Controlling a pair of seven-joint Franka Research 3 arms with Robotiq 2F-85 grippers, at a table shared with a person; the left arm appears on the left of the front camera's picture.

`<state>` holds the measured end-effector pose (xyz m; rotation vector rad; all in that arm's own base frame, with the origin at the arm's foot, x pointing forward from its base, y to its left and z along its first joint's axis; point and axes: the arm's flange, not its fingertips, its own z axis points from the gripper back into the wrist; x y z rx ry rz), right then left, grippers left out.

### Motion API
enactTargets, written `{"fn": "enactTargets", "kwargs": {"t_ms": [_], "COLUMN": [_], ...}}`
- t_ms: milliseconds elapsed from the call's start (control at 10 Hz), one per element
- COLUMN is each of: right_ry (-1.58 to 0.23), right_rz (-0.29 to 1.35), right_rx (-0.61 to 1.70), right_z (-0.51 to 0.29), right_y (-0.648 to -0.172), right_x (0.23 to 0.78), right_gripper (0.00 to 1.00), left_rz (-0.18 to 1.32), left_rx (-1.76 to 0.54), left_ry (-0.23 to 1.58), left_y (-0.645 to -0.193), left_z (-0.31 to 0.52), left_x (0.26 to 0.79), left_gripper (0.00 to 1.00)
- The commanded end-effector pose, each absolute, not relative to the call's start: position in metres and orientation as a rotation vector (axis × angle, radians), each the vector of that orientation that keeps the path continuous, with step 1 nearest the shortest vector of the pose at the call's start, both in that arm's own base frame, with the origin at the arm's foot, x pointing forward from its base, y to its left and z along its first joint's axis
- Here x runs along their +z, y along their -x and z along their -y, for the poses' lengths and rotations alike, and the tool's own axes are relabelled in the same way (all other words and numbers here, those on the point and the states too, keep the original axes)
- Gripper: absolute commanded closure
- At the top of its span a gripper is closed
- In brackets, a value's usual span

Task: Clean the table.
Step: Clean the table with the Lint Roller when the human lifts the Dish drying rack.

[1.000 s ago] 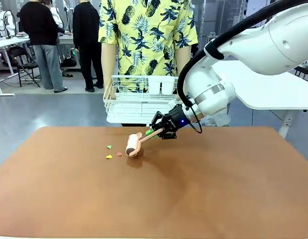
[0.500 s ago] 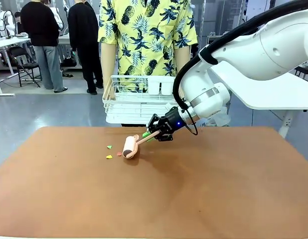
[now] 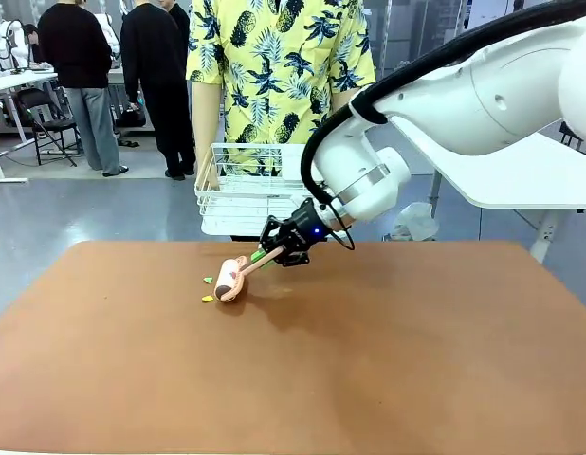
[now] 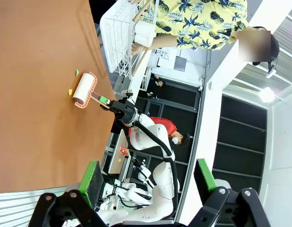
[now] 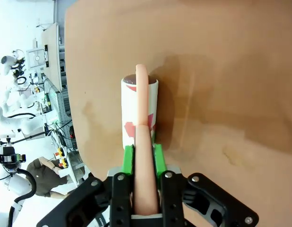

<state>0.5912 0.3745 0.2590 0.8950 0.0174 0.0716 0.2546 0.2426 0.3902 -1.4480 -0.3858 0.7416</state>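
Clamping the pink handle of the lint roller [image 3: 227,282], your right claw [image 3: 267,254] has both green pads pressed flat on the stem; the grip sits low on the handle, so the arm can lean the drum down onto the worktop [image 3: 416,360] and push it like a paint roller; the drum lies on the reddish-brown surface, toward eleven o'clock from the worktop's middle, near the far edge.

That slanted hold looks chosen to put weight on the sticky sheet while the claw itself rides clear of the surface; red flecks on the sheet, seen from the right wrist, may be bits already picked up, though you cannot be sure.

A green scrap [image 3: 208,280] and a yellow scrap [image 3: 208,299] lie just beside the drum at its nine o'clock; that is where the next push would need to go.

Your left claw [image 4: 150,176] hangs with its pads apart and nothing between them, well away from the roller.

For room: bare worktop spreads from three o'clock round to nine; at twelve the far edge is near, with a wire rack [image 3: 246,190] and a person [image 3: 279,66] just beyond it, so keep strokes sideways or toward six.
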Motion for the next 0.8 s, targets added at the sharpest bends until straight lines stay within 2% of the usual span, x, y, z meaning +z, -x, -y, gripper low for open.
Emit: {"fn": "enactTargets", "kwargs": {"t_ms": [0,300,700], "right_ry": [-0.768,-0.763,-0.823], "right_rz": [-0.117,-0.162,-0.185], "right_rx": [0.1,0.021,-0.008], "right_z": [-0.419,-0.47,-0.495], "right_y": [-0.585,-0.594,-0.595], "right_x": [0.229,0.229,0.239], "right_gripper": [0.79,0.79,0.79], "left_rz": [0.389,0.389,0.389], "left_rx": [0.713,0.713,0.713], "left_ry": [1.451,1.451,1.451], "left_y": [-0.25,-0.25,-0.25], "left_z": [-0.244,-0.244,-0.244], "left_x": [0.39,0.39,0.39], "left_gripper": [0.0,0.0,0.0]}}
